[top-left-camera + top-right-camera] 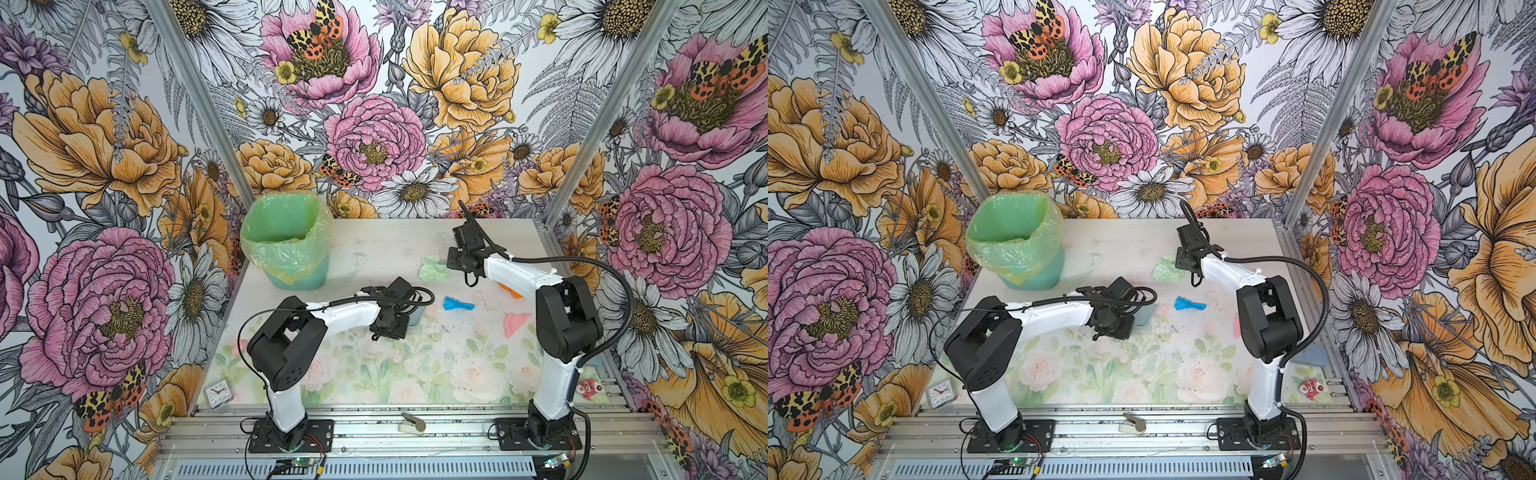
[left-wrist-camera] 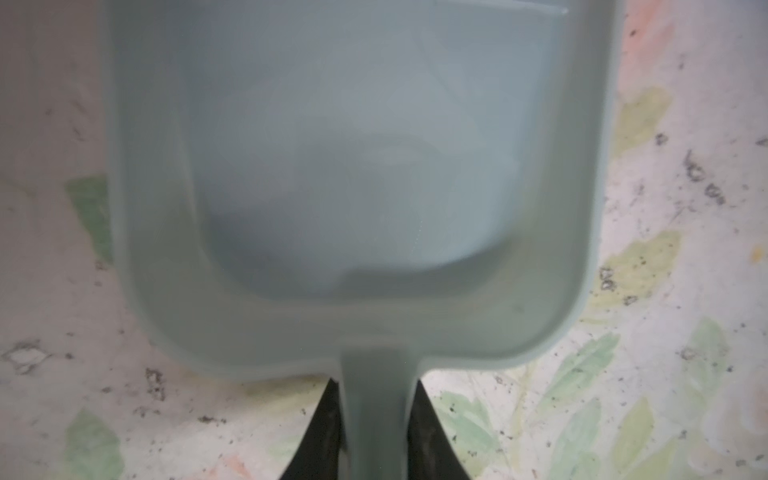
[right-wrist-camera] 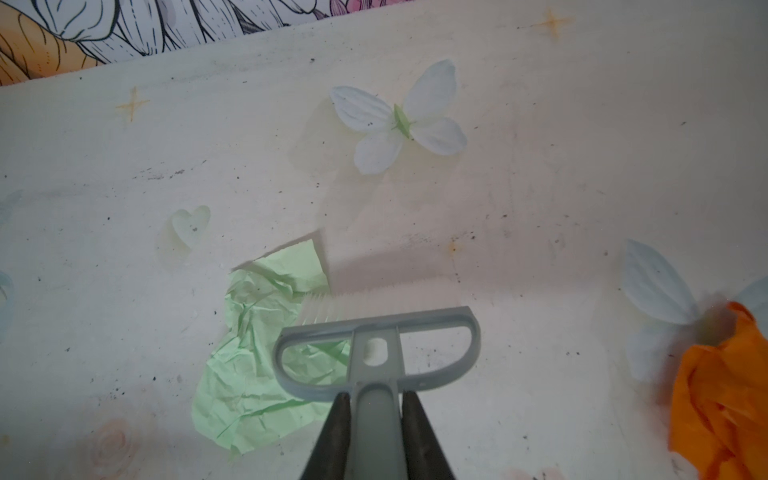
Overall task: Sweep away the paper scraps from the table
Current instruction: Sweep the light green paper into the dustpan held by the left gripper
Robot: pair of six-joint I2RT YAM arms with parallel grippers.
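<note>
Jaws L: clamped tight on dustpan [image 2: 353,166] handle, pan mouth pointing away from wrist.
Jaws R: clamped tight on brush [image 3: 376,332] handle, bristles down.
Brush pos: far R part of tabletop [image 1: 374,249]. Bristle tips touch edge of pale green scrap [image 3: 257,365]; brush head hangs over part of it.
Pan pos: mid tabletop, low. Resting or hovering, can't tell. Inside looks bare, tho wrist view is blurry.
Scraps seen on tabletop: pale green at brush; blue scrap [image 1: 457,304] near pan; pink scrap [image 1: 515,324] close to R arm [image 1: 565,320]; orange scrap [image 3: 723,395] off to brush's side.
Maybe more: bluish piece [image 1: 1312,357] by R arm base, unclear if paper.
Bin: green-lined bin [image 1: 286,245] in far L corner, contents not visible.
Done: both tools in grip; nothing visibly collected.
Left: prob everything. Each scrap seen needs brushing into pan, then pan emptied, presumably into bin.
Stage est: early. Brush is set at green piece, but pan sits apart from it and needs bringing alongside.
</note>
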